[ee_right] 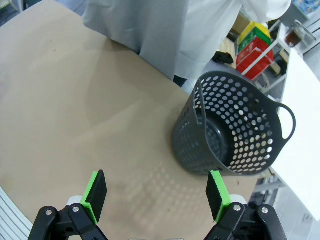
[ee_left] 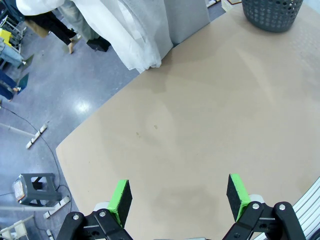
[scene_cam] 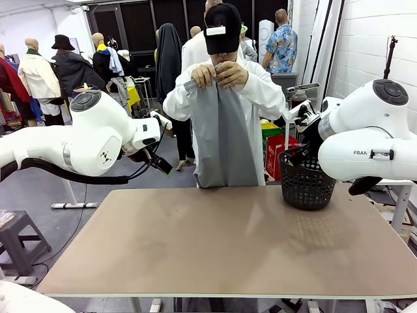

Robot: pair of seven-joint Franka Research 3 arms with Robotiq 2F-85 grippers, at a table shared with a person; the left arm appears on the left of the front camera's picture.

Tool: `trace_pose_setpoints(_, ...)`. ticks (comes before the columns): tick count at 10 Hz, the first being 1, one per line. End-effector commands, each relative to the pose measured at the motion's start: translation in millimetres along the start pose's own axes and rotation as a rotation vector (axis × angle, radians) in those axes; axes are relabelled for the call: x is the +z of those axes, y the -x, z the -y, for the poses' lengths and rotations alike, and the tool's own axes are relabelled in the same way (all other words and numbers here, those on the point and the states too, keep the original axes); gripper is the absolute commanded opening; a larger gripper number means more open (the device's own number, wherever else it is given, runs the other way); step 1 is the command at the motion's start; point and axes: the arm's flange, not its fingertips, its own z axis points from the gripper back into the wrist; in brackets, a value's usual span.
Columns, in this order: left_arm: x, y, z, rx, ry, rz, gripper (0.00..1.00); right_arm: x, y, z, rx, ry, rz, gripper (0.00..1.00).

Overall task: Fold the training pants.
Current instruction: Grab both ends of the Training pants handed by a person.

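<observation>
A person at the far side of the table holds the light grey training pants (scene_cam: 223,134) up by the waistband with both hands (scene_cam: 218,74). The pants hang down to the table's far edge, and their lower part shows in the left wrist view (ee_left: 186,20) and the right wrist view (ee_right: 135,25). My left gripper (ee_left: 178,196) hovers open above bare tabletop, well short of the pants, with nothing between its green pads. My right gripper (ee_right: 156,192) is open too, above the table just in front of the black basket. In the front view both arms are raised at the table's sides.
A black mesh basket (scene_cam: 306,179) stands at the table's far right corner, also seen as the basket (ee_right: 235,135) close to my right gripper and the basket (ee_left: 272,12) far off. The brown tabletop (scene_cam: 221,241) is bare. A grey stool (scene_cam: 13,231) sits at the left.
</observation>
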Motion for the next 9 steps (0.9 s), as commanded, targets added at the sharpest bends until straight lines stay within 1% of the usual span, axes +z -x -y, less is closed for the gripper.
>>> trace_pose_setpoints(1,-1.6,-1.3,-0.8,0.0,-0.004,0.01,1.0,-0.3,-0.4,-0.1,0.001,0.0,0.003,1.0)
trace_pose_setpoints(9,-1.6,-1.3,-0.8,0.0,-0.004,0.01,1.0,-0.3,-0.4,-0.1,0.001,0.0,0.003,1.0)
